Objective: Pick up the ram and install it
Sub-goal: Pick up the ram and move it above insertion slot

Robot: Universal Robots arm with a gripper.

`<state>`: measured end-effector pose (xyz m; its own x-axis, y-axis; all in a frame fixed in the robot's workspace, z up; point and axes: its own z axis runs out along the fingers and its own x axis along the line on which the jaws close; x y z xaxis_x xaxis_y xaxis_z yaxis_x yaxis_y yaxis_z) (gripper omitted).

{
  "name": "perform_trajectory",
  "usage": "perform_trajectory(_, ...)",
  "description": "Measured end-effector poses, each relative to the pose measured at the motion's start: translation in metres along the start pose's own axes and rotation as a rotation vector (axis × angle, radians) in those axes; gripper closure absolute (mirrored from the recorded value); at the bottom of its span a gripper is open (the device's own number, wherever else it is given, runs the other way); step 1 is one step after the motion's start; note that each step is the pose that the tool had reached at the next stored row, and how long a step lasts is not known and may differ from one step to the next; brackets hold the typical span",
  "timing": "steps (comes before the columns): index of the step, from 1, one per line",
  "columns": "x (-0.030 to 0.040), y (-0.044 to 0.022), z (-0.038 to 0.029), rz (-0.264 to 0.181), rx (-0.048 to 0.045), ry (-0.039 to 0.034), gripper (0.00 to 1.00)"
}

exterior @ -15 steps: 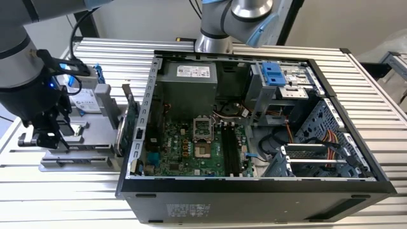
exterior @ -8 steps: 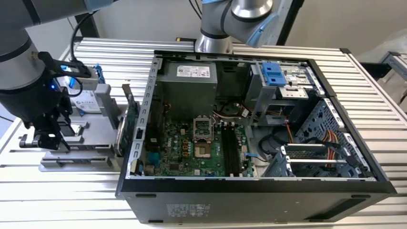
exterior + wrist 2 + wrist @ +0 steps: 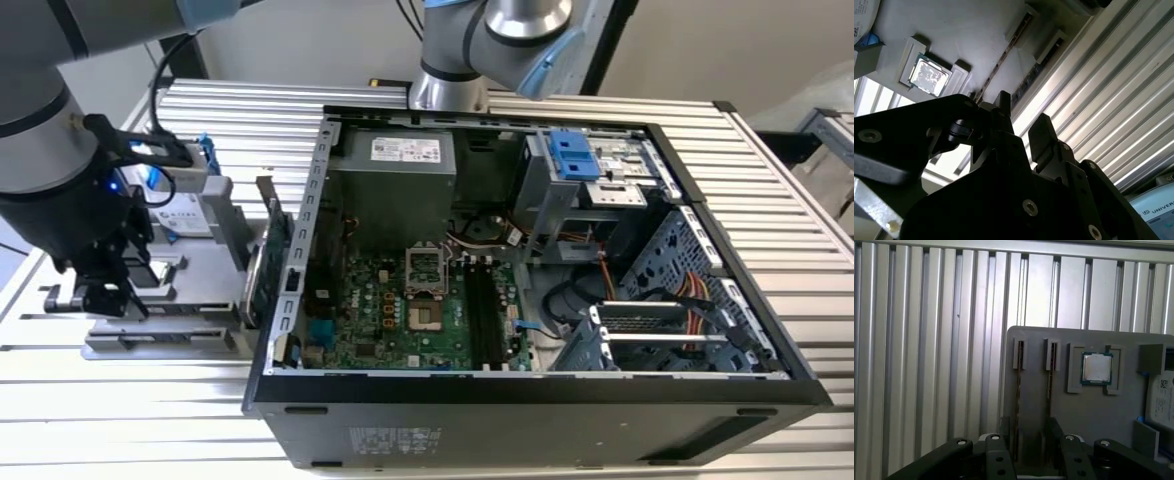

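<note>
1. First wrist view gives the ram (image 3: 1018,390) best: a long, thin stick that stands on its edge in a narrow slot of a grey holder (image 3: 1079,410). I think it is kept upright so that its upper edge is free for a grasp from above.
2. The gripper (image 3: 1029,440) hangs over one end of the ram. Its black jaws stand apart, one at each side of the stick's line, and they pinch nothing.
3. A second stick (image 3: 1051,370) stands in the parallel slot just beside the ram, nearer to the processor chip (image 3: 1097,367), which lies flat in a square pocket with its shiny metal top upward.
4. The holder looks like matte moulded plastic with raised walls. It rests on a surface (image 3: 929,340) of bright, ribbed aluminium profiles.
5. In the exterior view the open black computer case (image 3: 534,415) lies near the holder, with its green motherboard (image 3: 400,310) facing up.
</note>
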<state>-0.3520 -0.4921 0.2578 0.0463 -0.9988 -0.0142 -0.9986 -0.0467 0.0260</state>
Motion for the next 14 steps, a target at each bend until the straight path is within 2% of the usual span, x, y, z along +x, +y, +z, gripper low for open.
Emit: perform_trajectory(14,0.0016,-0.0001,0.0079,0.000,0.0000,0.0003,0.00)
